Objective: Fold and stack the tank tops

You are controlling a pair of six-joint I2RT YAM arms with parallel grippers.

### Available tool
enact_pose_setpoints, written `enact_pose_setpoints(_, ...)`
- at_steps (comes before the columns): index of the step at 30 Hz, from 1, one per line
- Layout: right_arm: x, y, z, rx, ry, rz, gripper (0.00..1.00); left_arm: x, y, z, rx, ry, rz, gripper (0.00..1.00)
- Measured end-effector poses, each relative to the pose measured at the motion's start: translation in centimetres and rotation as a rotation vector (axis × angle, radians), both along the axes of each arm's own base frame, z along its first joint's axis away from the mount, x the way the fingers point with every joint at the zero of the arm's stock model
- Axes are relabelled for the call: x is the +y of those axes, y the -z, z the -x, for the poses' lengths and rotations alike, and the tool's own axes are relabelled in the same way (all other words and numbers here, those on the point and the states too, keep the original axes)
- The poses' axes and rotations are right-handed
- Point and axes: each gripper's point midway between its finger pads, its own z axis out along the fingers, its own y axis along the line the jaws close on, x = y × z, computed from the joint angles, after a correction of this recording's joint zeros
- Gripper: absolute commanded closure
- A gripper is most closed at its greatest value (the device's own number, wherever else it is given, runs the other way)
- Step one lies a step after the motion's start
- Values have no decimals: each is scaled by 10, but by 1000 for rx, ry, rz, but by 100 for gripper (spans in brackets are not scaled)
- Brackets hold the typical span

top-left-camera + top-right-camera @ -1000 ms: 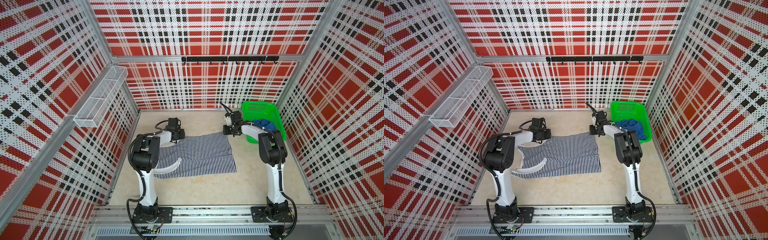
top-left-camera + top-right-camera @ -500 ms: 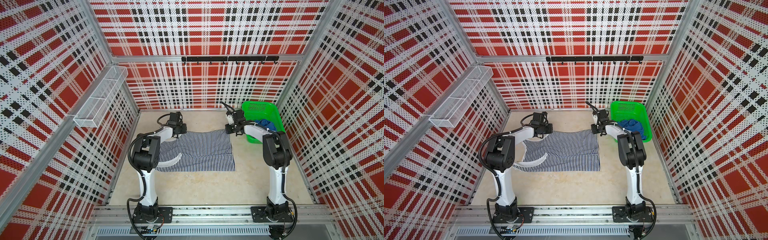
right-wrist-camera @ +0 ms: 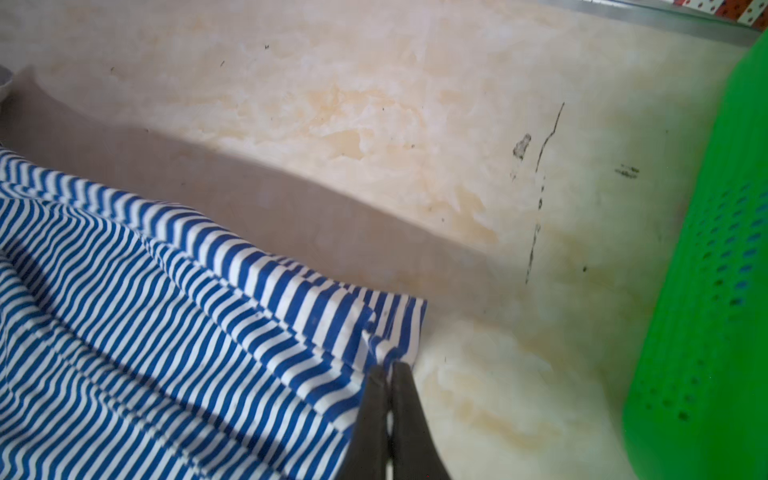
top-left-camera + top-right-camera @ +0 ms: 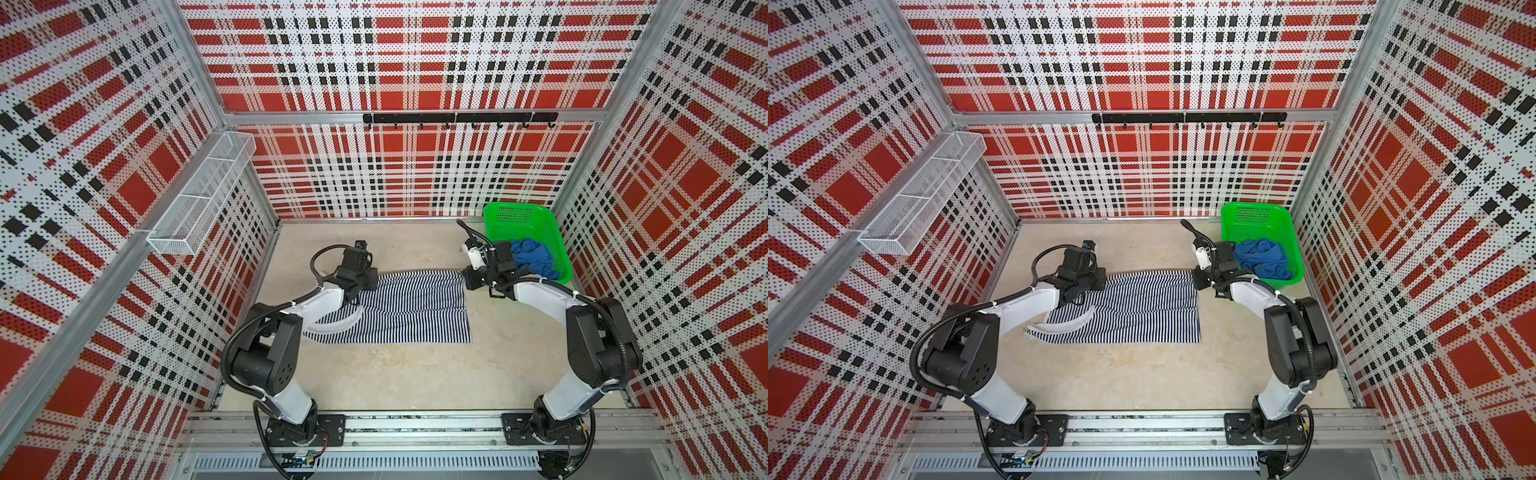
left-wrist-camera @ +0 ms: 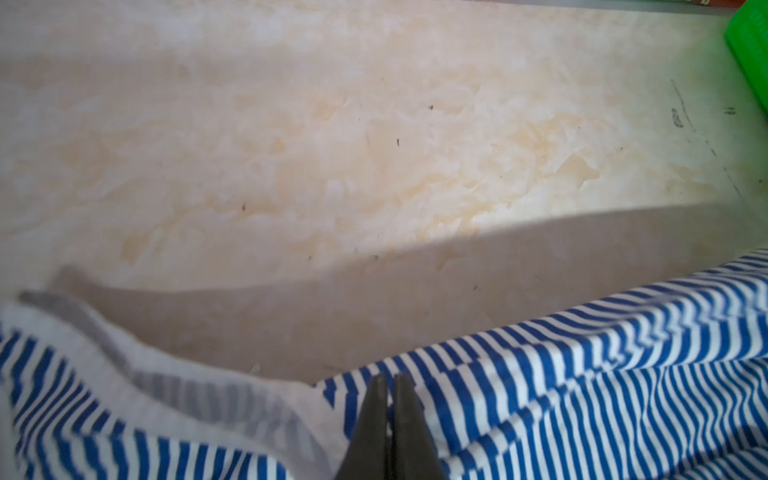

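Slippage worries me: my left gripper and right gripper each clamp a thin bite of far edge on the striped tank top lying on the table; uneven pulling would skew it. Blue tank top sits in the green basket.

Perforated red-and-white plaid walls enclosed a pale marbled floor. A white wire shelf hung on the left wall, a black hook rail behind
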Motion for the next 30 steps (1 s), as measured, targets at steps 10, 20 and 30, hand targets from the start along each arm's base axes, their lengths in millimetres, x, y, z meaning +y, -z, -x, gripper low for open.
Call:
enact_pose_setpoints(10, 20, 27, 78, 60, -76, 35, 100, 27, 31, 82, 42, -154, 59, 100)
enact_pose_setpoints(20, 2, 22, 101, 49, 9, 13, 62, 24, 55, 112, 125, -224, 107, 73)
enact_pose_setpoints(30, -4, -23, 98, 36, 69, -7, 58, 64, -3, 102, 19, -392, 175, 48)
